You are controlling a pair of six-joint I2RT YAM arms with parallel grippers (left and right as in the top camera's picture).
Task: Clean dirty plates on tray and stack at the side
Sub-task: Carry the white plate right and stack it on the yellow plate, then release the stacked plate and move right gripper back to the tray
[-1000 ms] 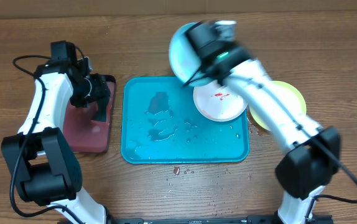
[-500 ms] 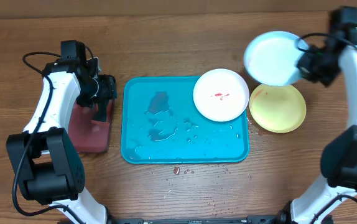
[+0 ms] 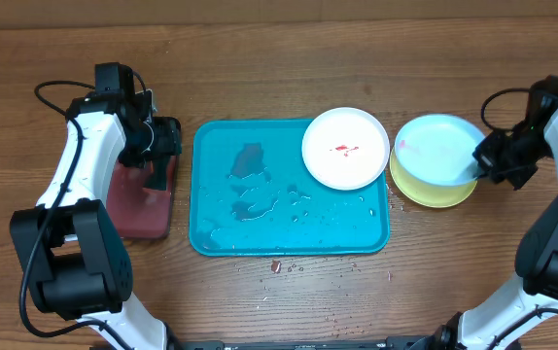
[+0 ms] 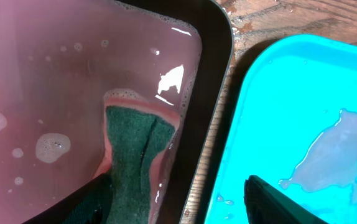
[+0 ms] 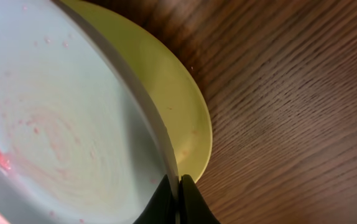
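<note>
My right claw [image 5: 178, 200] is pinched tight on the rim of the light blue plate [image 5: 54, 124], holding the thin edge between its fingertips. I read that edge grip as the way to lay the plate flat onto the yellow-green plate [image 5: 177, 93], which sits off the tray at the right as the base of the stack. The blue one lies over it. From the wrist camera it looks slightly tilted, so I cannot say it is fully seated. Faint pink smears show in its bowl.

Further in, the white plate [image 3: 345, 148] lies on the turquoise tray [image 3: 219, 236], in its far right corner and overhanging the rim, with a small red smear at its centre. It looks to be the next one to wash. Puddles of water lie on the tray floor.

On the far side, my left claw [image 4: 178, 204] stands wide and holds nothing. It hangs over the rim of the black-rimmed tray [image 4: 211, 93], with the green sponge [image 4: 135, 158] soaking in pinkish water just beside one finger.

Everything sits on a brown wood-grain table [image 3: 279, 58], with a few drips in front of the tray.
</note>
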